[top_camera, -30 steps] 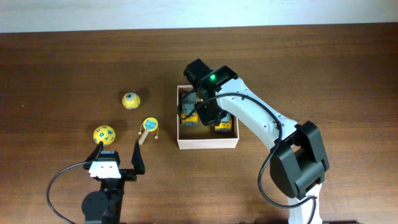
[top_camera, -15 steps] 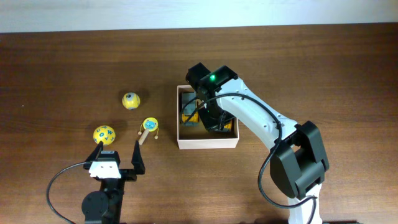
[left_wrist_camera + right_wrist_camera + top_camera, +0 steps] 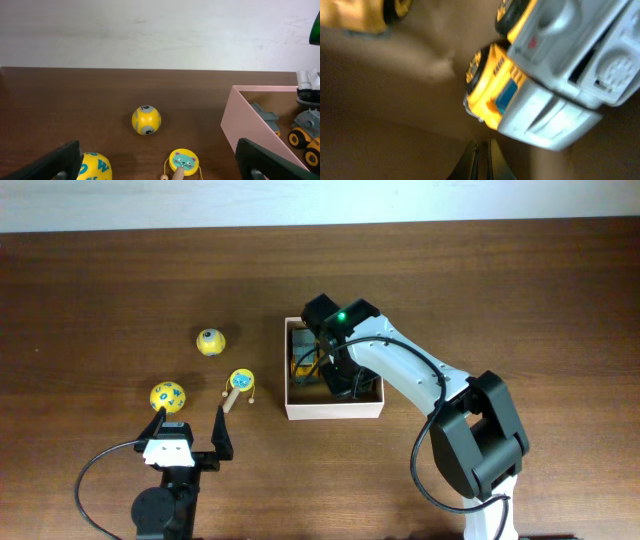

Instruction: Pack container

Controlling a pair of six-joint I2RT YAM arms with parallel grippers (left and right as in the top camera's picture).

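The container (image 3: 334, 409) is a shallow white-walled box with a tan floor, at the table's middle. My right gripper (image 3: 343, 383) reaches down inside it. In the right wrist view its fingers (image 3: 483, 159) are shut with nothing between them, just below a grey and yellow toy truck (image 3: 547, 75) lying on the container floor. My left gripper (image 3: 190, 428) stands open at the front left, empty. Ahead of it lie a cat-face rattle drum (image 3: 183, 161), a yellow lettered ball (image 3: 96, 167) and a yellow eye ball (image 3: 146, 120).
The container's pink-looking near wall (image 3: 250, 122) rises to the right in the left wrist view, with toy vehicles (image 3: 306, 134) inside. A second yellow toy (image 3: 365, 12) lies at the far corner in the right wrist view. The loose toys lie left of the box (image 3: 210, 341).
The right arm has shifted a little toward the front of the container and lower into it. The left arm and the loose toys have not moved.
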